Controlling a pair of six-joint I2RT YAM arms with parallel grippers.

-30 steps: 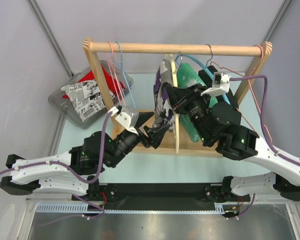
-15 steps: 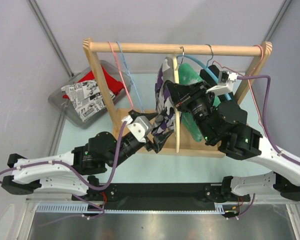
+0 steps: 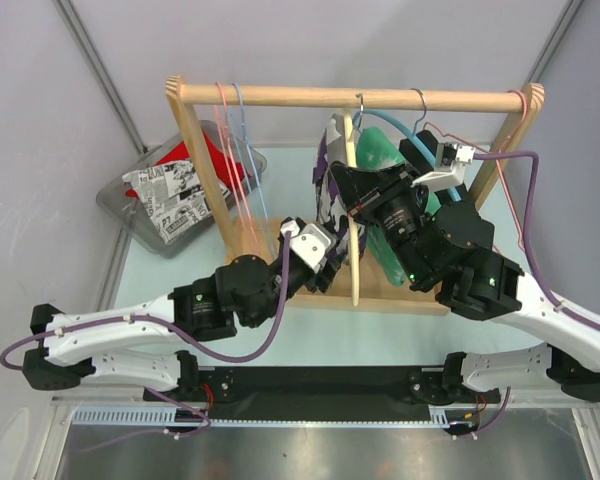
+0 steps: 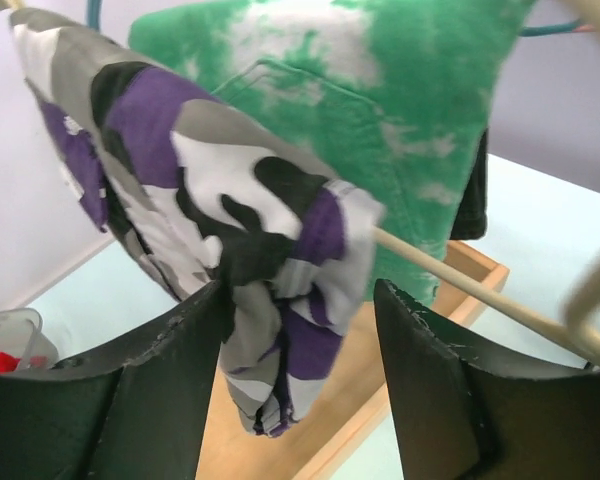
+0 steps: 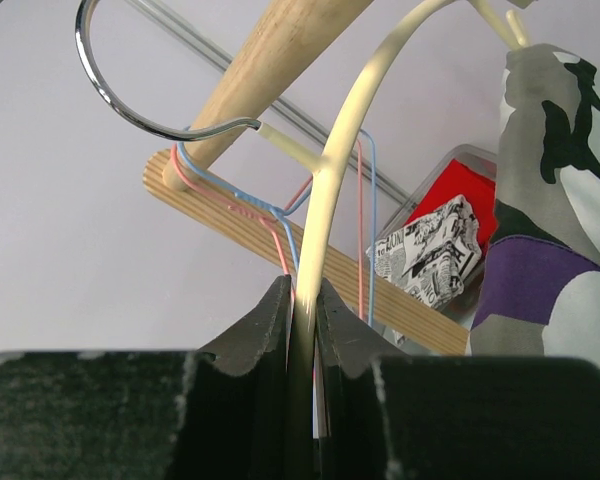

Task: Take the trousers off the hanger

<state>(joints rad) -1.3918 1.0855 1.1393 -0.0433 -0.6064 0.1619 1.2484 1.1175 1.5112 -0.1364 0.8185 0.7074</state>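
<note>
A: Since the wooden rail [image 3: 350,97] runs across the top of the overhead view, where do the trousers hang?
B: Just below its middle. The purple, grey and white camouflage trousers [image 4: 230,220] drape over the cream hanger [image 5: 330,190], in front of a green garment [image 4: 400,110].
A: And the left gripper [image 4: 300,300]?
B: Its jaws stand wide, one on each side of the trousers' lower fold, at the bottom centre of the left wrist view. The finger on the frame's left touches the cloth; the other stands apart from it.
A: The right gripper [image 5: 302,300]?
B: Its jaws are nearly together, pinched on the hanger's curved arm at the bottom centre of its own view.
A: Anything at the upper left?
B: A grey bin [image 3: 112,192] holding a newsprint-patterned cloth [image 3: 170,195] and a red cloth [image 3: 195,155].
</note>
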